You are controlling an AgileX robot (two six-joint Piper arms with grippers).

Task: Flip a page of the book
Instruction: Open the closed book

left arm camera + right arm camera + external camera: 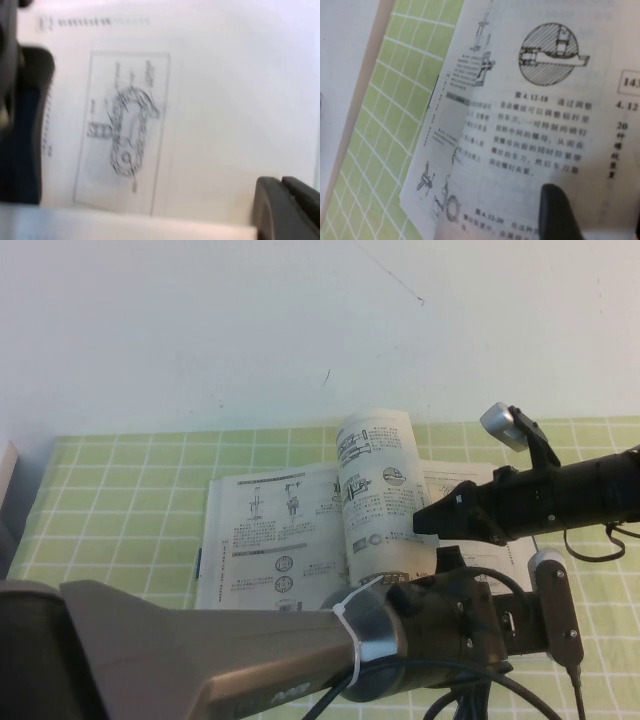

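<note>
The book [262,540] lies open on the green checked mat. One page [378,480] stands upright over the spine, its top curling left and showing round cross-section drawings [547,55]. My right gripper [425,518] reaches in from the right and is open. One dark finger [557,215] rests against the lifted page's face; the other finger is out of frame. My left arm crosses the foreground, and my left gripper [540,625] sits low over the book's right half. The left wrist view looks closely at a flat sheet with a chain-like drawing [125,130], with part of the left gripper [287,210] at the corner.
The green mat [120,500] extends to the left and behind the book up to a white wall. A pale object [6,490] stands at the far left edge. The left arm's brown casing [180,660] hides the near part of the table.
</note>
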